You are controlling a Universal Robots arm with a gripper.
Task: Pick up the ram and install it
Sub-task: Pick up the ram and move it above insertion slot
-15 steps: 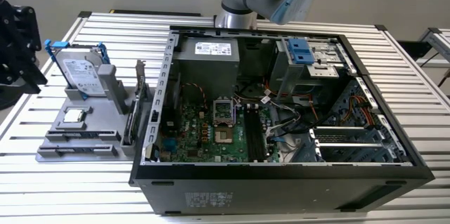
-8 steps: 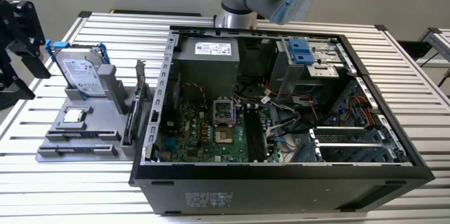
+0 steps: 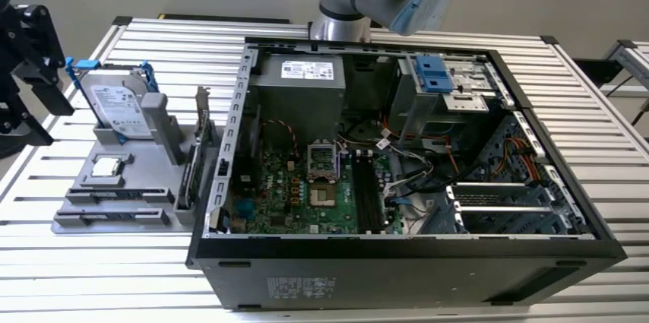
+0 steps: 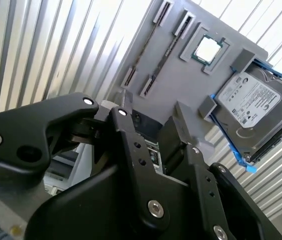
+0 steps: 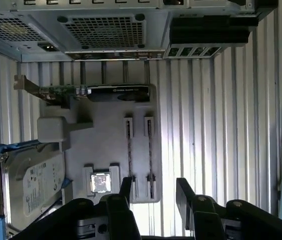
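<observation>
ram (image 5: 149,155) sits on edge in a slot of the grey tray (image 5: 96,145), outside the case (image 5: 106,30), not gripped and not installed. We read it as the thin dark strip in the slot farther from the CPU (image 5: 101,182). A matching strip stands in the slot just beside it, on the CPU side. Both are edge-on to us, so we think each slot holds a stick but can't swear to it. The long axis runs from the tray's case side, near the card (image 5: 116,90), out to the tray's far edge. In the exterior view that puts the ram (image 3: 109,213) along the tray's near edge, lying across that view, with the tray on that view's left of the case. The gripper (image 5: 153,186) hangs over the tray's outer edge, at the end of the ram away from the case, so the stick stretches from the gripper toward the case. Only one arm here, so reach isn't a question. The fingers (image 5: 127,189) are spread wide with nothing between them, and they're apart from the ram, clearly above it. The closing direction crosses the long axis, so the jaws face the stick's flat sides. In the first wrist view the ram's line falls roughly mid-gap, and the neighbouring strip lines up with the finger on the CPU side. The hard drive (image 5: 31,185) stands on the tray beyond the CPU, well apart from the gripper.
</observation>
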